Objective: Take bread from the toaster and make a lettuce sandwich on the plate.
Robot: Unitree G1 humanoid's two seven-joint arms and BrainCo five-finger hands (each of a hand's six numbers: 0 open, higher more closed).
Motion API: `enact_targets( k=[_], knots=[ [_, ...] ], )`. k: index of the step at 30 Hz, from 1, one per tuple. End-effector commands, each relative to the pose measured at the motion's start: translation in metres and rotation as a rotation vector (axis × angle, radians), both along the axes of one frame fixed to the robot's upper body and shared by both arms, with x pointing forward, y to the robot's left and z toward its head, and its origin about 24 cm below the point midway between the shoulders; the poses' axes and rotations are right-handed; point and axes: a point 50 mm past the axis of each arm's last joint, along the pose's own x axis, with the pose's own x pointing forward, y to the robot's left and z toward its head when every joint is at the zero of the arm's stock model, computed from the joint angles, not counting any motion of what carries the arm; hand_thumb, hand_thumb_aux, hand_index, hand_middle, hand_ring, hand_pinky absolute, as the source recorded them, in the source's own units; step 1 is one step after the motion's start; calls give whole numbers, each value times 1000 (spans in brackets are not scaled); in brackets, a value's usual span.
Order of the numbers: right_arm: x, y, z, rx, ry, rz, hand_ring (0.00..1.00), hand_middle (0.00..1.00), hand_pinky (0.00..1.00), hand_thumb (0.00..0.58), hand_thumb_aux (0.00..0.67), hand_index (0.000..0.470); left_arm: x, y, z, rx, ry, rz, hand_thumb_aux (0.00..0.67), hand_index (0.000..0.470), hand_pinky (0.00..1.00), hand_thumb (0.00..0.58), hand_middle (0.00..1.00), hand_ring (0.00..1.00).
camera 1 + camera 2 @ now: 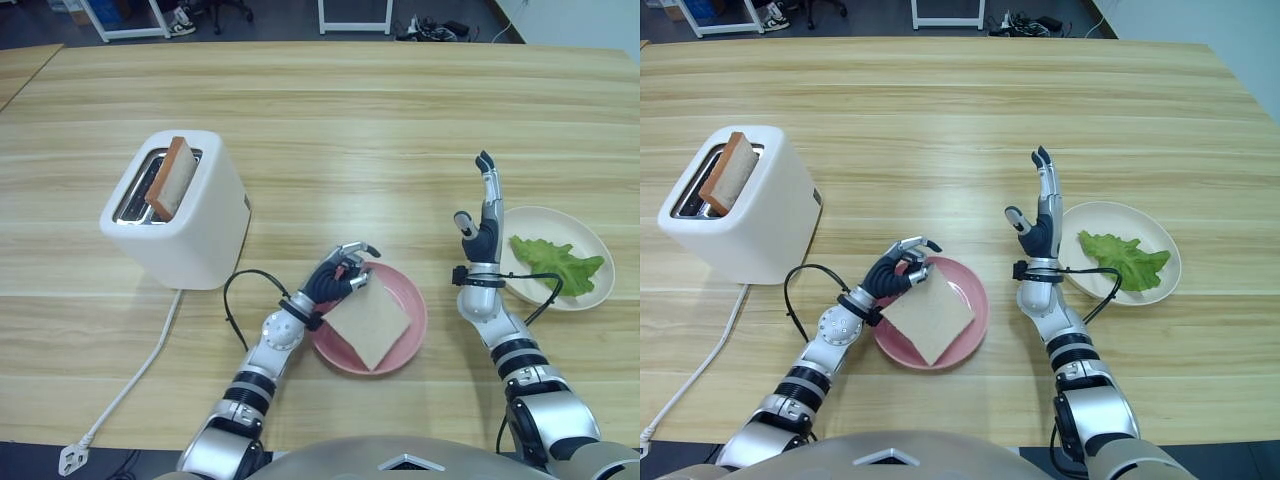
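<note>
About a third done, I judge: one flat, porous slice (372,325) lies on the smooth pink plate (408,290), my left hand (338,272) curled on its corner. The second slice (172,178) stands in the boxy white toaster (195,225), well beyond that hand. Crinkled lettuce (555,262) waits beside my open, empty right hand (483,228).

Tan bread slice (370,322) on pink plate (416,300)

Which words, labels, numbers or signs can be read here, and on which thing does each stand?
None can be read. No print shows on the toaster, the pink plate, the cream plate or the table.
</note>
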Motion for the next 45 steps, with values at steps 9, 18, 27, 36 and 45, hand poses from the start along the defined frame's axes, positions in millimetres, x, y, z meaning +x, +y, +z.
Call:
enact_targets(
  k=[9, 18, 27, 36, 45],
  knots=[
    [-2, -39, 16, -156, -53, -69, 0, 0, 0, 0, 0, 0, -4, 32, 45, 294, -419, 152, 0, 0, 0, 0, 0, 0],
    [-27, -163, 25, -913, 449, -200, 0, 0, 0, 0, 0, 0, -19, 68, 100, 68, -660, 402, 0, 0, 0, 0, 0, 0],
    [-34, -208, 0, -996, 852, -402, 0, 0, 0, 0, 0, 0, -36, 89, 91, 34, -617, 520, 0, 0, 0, 0, 0, 0],
    [-32, -208, 1, -1062, 827, -427, 0, 0, 0, 580, 670, 470, -35, 89, 89, 55, -601, 511, 0, 0, 0, 0, 0, 0],
    [-26, -192, 23, -1114, 665, -417, 0, 0, 0, 580, 670, 470, -31, 90, 87, 64, -590, 511, 0, 0, 0, 0, 0, 0]
  ],
)
